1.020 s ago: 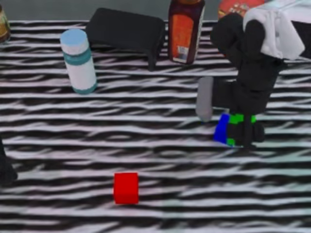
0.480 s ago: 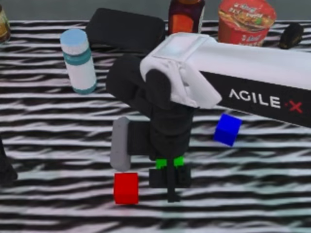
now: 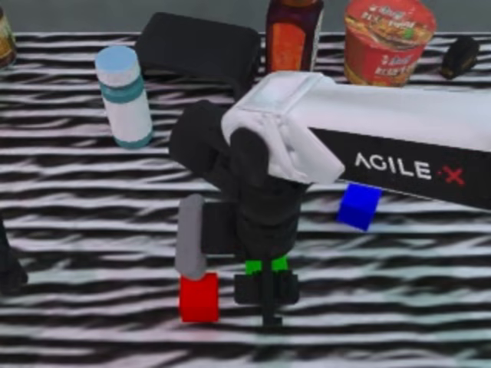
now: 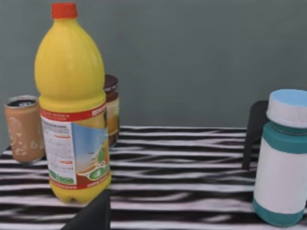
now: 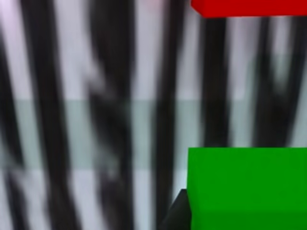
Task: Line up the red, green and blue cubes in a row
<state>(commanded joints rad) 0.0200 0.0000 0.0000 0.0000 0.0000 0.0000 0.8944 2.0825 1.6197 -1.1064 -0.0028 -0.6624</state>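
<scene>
My right gripper reaches in from the right and is shut on the green cube, low over the striped cloth. The red cube sits just to its left near the front edge, a small gap apart. In the right wrist view the green cube fills the corner beside one dark finger, with the red cube beyond it. The blue cube lies farther right, partly under my right arm. My left arm is parked at the left edge, one finger showing.
Along the back stand a white bottle with a teal band, a black box, a brown sauce bottle and a red noodle cup. A yellow bottle and a can stand at the far left.
A second ago the right gripper held the green cube beside the blue one. It has carried it left and forward to just beside the red cube, then settled slightly lower.
</scene>
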